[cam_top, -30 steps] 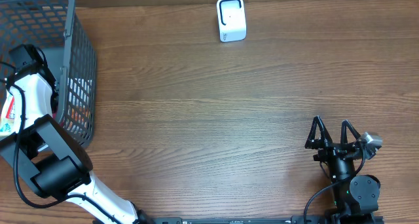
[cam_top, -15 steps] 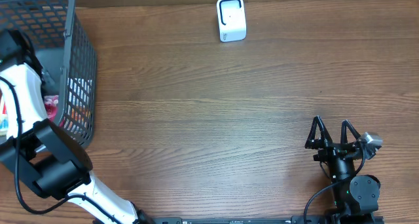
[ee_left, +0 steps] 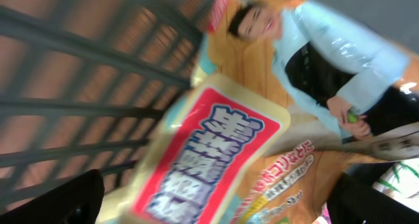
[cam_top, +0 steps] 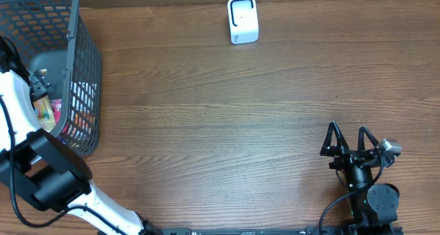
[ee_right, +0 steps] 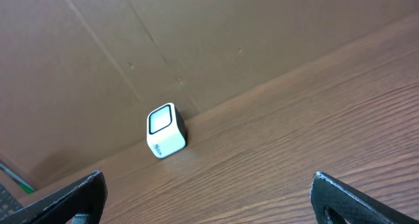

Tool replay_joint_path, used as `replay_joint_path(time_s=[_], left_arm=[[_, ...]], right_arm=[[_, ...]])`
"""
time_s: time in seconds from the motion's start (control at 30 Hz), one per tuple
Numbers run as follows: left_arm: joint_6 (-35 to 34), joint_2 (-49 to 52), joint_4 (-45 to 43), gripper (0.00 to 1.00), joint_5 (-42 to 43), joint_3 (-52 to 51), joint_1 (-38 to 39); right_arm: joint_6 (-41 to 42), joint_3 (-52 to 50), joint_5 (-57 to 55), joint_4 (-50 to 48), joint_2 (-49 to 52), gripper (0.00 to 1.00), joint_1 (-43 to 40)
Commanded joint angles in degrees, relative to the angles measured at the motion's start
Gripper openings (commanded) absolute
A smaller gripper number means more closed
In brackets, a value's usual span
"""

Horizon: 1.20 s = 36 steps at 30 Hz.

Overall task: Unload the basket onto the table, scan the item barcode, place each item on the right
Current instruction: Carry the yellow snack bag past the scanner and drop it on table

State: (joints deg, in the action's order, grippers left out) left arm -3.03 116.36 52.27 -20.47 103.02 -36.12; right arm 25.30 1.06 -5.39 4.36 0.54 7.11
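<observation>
Your left claw (ee_left: 216,201) hangs inside the basket (cam_top: 88,63), jaws spread wide and nothing pinched between them. Its black fingertips (ee_left: 62,201) sit at the two bottom corners of the wrist view. Just beyond them is the snack packet (ee_left: 219,145), red label showing, loose among other wrappers beside the basket's barred wall. That is the item to scan, and it is in the basket, not in your grip. The view is too blurred to find a barcode. Your right claw (cam_top: 348,128) rests open at the near edge of the table (cam_top: 220,125), likely waiting its turn, well apart from the white scanner (cam_top: 243,20) at the far edge.
</observation>
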Motion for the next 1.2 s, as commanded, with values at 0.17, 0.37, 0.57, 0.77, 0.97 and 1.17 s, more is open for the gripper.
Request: replay_joint_path(time_s=[0.17, 0.37, 0.57, 0.77, 0.97, 1.17], left_arm=[[-0.48, 9.38, 3.63, 0.63, 2.47, 0.26, -0.33], [-0.5, 7.08, 4.52, 0.04, 2.32, 2.67, -0.28], [-6.73, -1.4, 5.42, 0.04, 2.6, 10.05, -0.17], [-7.74, -11.69, 6.56, 0.04, 12.76, 13.73, -0.13], [-7.74, -25.0, 5.68, 0.04, 47.52, 13.73, 2.58], [-7.67, -25.79, 13.2, 0.04, 54.55, 13.42, 17.62]], right_arm=[[0.02, -0.61, -0.55, -0.26, -0.37, 1.0, -0.22], [0.02, -0.61, -0.55, -0.26, -0.37, 1.0, -0.22], [0.02, -0.61, -0.55, -0.26, -0.37, 1.0, -0.22], [0.02, -0.61, -0.55, -0.26, -0.37, 1.0, -0.22], [0.02, -0.61, -0.55, -0.26, -0.37, 1.0, -0.22], [0.02, -0.61, -0.55, -0.26, -0.37, 1.0, -0.22]])
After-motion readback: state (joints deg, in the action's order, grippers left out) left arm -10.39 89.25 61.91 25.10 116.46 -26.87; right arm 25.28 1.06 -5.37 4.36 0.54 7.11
